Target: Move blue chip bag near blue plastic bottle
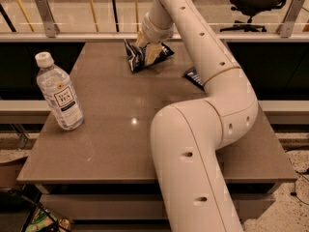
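The blue chip bag (137, 58) is a crumpled dark blue foil bag lying at the far middle of the brown table (120, 129). My gripper (147, 50) is down on the bag's right part, touching or just above it, and hides part of it. The blue plastic bottle (59, 93) stands upright near the table's left edge, with a white cap and a white label. It is well apart from the bag, to the front left of it.
A small flat dark blue packet (194, 76) lies right of the bag, partly hidden by my arm (207, 129). My arm crosses the table's right half. A railing (72, 28) runs behind the table. An office chair (256, 4) stands at the far right.
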